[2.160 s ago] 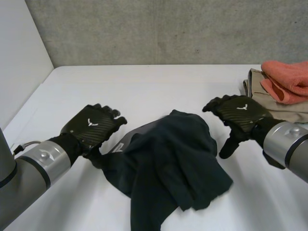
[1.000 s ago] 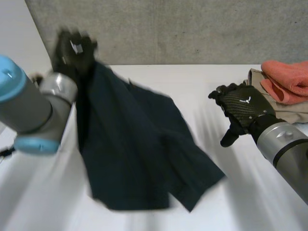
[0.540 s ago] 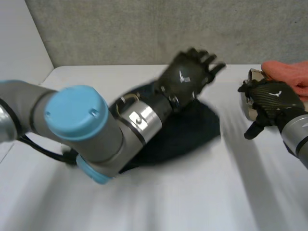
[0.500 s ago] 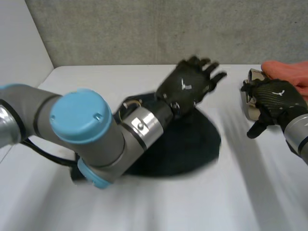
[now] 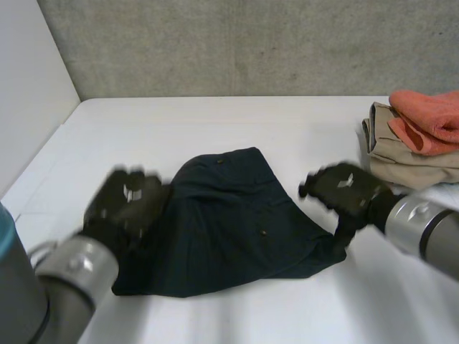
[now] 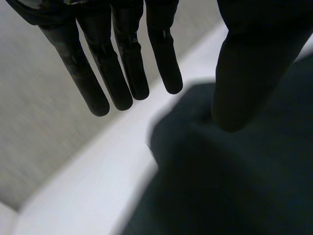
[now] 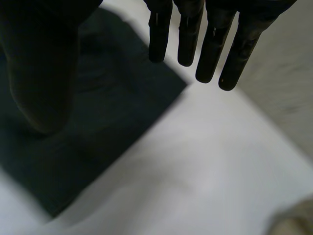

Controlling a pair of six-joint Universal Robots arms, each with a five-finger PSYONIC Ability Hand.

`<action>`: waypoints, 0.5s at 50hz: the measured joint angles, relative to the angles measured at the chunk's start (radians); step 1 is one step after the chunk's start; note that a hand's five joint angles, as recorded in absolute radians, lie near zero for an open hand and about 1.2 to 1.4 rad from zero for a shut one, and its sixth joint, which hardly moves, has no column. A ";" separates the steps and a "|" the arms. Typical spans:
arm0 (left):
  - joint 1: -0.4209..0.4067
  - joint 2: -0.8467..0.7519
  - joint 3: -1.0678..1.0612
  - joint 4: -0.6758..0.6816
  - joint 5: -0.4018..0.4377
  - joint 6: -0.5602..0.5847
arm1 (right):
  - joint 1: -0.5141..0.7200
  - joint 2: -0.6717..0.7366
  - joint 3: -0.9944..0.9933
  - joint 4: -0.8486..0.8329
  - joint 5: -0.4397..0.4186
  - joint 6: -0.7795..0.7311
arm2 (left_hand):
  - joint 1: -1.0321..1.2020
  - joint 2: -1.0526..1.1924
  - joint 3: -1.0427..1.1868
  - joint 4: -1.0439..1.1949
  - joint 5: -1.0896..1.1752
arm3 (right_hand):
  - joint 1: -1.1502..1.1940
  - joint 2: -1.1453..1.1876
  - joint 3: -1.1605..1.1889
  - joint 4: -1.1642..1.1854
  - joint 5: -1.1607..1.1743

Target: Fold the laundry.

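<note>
Two folded pieces, beige cloth point(image 5: 401, 154) under coral cloth point(image 5: 430, 118), sit aside; the dark garment point(image 5: 237, 222) lies flat, seemingly unfolded, left hand point(image 5: 125, 204) and right hand point(image 5: 344, 190) straight-fingered at its edges.

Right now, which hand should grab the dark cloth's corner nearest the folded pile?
Likely the right hand: open at that corner of the cloth, while the left hand is at the opposite edge.
</note>
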 measured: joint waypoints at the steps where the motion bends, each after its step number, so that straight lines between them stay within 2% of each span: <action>1: 0.000 0.003 -0.018 -0.017 0.001 -0.001 | 0.005 0.006 0.003 0.007 0.002 -0.012 | 0.000 0.000 0.000 0.000 0.000 | 0.000 0.000 0.000 0.000 0.000; 6: 0.004 0.000 -0.099 -0.104 0.020 -0.008 | 0.052 0.065 0.041 0.031 0.031 -0.125 | -0.007 0.000 0.001 -0.001 0.001 | -0.002 -0.001 -0.002 -0.002 0.000; 7: 0.011 -0.018 -0.119 -0.123 0.030 -0.009 | 0.067 0.086 0.058 0.004 0.042 -0.152 | -0.311 -0.281 -0.277 -0.271 -0.266 | -0.002 -0.001 -0.002 -0.002 0.000; 9: 0.024 -0.047 -0.132 -0.130 0.041 -0.009 | 0.075 0.098 0.067 -0.021 0.048 -0.164 | -0.360 -0.315 -0.312 -0.318 -0.314 | -0.002 -0.001 -0.002 -0.002 0.000; 10: 0.030 -0.060 -0.135 -0.129 0.044 -0.008 | 0.086 0.116 0.080 -0.065 0.055 -0.174 | -0.444 -0.430 -0.423 -0.433 -0.432 | -0.002 -0.001 -0.002 -0.002 0.000; 15: 0.075 -0.136 -0.120 -0.089 0.057 -0.002 | 0.114 0.164 0.104 -0.195 0.081 -0.173 | -0.460 -0.461 -0.459 -0.465 -0.466 | 0.047 0.045 0.049 0.050 0.048; 17: 0.091 -0.166 -0.106 -0.059 0.059 0.001 | 0.121 0.173 0.107 -0.219 0.089 -0.169 | -0.467 -0.471 -0.471 -0.474 -0.477 | 0.206 0.248 0.220 0.219 0.211; 18: 0.091 -0.166 -0.106 -0.059 0.059 0.001 | 0.121 0.173 0.107 -0.219 0.089 -0.169 | -0.467 -0.471 -0.471 -0.474 -0.477 | 0.206 0.248 0.220 0.219 0.211; 19: 0.100 -0.190 -0.093 -0.030 0.060 0.003 | 0.129 0.183 0.109 -0.246 0.101 -0.163 | -0.468 -0.471 -0.471 -0.473 -0.477 | 0.336 0.400 0.385 0.386 0.369; 20: 0.104 -0.200 -0.087 -0.017 0.060 0.005 | 0.139 0.192 0.111 -0.280 0.121 -0.150 | -0.467 -0.471 -0.471 -0.473 -0.477 | 0.336 0.400 0.385 0.386 0.369; 21: 0.107 -0.210 -0.082 -0.003 0.060 0.006 | 0.142 0.194 0.112 -0.288 0.126 -0.145 | -0.467 -0.471 -0.471 -0.474 -0.477 | 0.538 0.712 0.691 0.697 0.682; 25: 0.117 -0.270 -0.050 0.085 0.059 0.031 | 0.154 0.198 0.114 -0.340 0.160 -0.113 | -0.460 -0.452 -0.451 -0.453 -0.448 | 0.594 0.758 0.753 0.759 0.739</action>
